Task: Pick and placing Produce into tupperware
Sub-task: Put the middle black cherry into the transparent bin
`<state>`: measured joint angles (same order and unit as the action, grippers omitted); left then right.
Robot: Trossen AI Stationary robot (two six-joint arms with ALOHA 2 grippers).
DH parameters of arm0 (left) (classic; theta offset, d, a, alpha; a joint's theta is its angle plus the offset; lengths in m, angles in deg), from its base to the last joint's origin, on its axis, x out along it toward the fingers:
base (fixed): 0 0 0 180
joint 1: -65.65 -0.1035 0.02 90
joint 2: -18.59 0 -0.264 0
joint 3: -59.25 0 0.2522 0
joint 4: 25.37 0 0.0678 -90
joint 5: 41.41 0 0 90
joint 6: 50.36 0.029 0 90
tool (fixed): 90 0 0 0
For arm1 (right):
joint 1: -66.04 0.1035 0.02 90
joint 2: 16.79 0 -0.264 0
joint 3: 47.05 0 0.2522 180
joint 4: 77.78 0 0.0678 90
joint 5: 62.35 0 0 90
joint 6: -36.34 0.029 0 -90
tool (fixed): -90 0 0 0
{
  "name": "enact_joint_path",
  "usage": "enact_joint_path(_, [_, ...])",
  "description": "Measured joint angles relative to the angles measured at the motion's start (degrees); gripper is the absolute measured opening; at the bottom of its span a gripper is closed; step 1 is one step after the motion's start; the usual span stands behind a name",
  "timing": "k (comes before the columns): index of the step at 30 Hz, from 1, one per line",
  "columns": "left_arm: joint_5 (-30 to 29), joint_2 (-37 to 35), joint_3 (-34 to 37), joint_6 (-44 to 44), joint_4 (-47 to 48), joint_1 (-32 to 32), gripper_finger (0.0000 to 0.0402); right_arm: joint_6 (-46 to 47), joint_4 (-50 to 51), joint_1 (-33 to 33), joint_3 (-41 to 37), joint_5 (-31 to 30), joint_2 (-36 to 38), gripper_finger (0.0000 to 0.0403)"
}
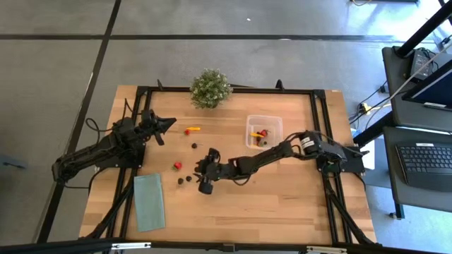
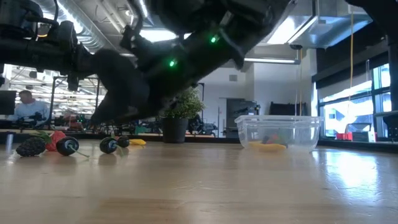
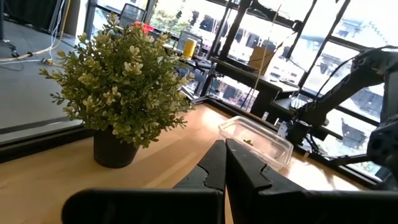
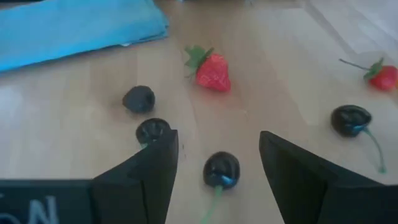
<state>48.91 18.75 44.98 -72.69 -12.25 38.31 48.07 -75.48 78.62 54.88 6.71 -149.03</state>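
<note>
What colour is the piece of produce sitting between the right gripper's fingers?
Dark, near-black cherry with a green stem; the right wrist view shows it best.

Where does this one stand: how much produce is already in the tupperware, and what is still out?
Done: a few pieces, red and yellow among them, lie in the tupperware. In hand: the right gripper is open with a dark cherry between its fingers, not yet gripped. Left: two strawberries, several dark berries and an orange piece on the table. The left gripper waits shut.
</note>
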Motion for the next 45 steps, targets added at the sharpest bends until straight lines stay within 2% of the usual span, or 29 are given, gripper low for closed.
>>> enact_joint_path(13, [-0.1,0.0,0.0,0.0,0.0,0.0,0.0,1.6,0.5,0.0,3.2,0.1,-5.9,0.0225])
enact_joint_path(30, [-0.1,0.0,0.0,0.0,0.0,0.0,0.0,3.2,2.0,-0.9,3.2,0.9,-5.9,0.0223])
enact_joint_path(34, [-0.1,0.0,0.0,0.0,0.0,0.0,0.0,3.2,2.3,-1.1,3.2,0.9,-5.9,0.0198])
enact_joint_path(41, [-0.1,0.0,0.0,0.0,0.0,0.0,0.0,3.2,2.8,-1.3,3.2,1.3,-5.8,0.0111])
enact_joint_path(45, [-0.1,0.0,0.0,0.0,0.0,0.0,0.0,3.2,3.0,-1.3,3.2,1.4,-5.8,0.0108])
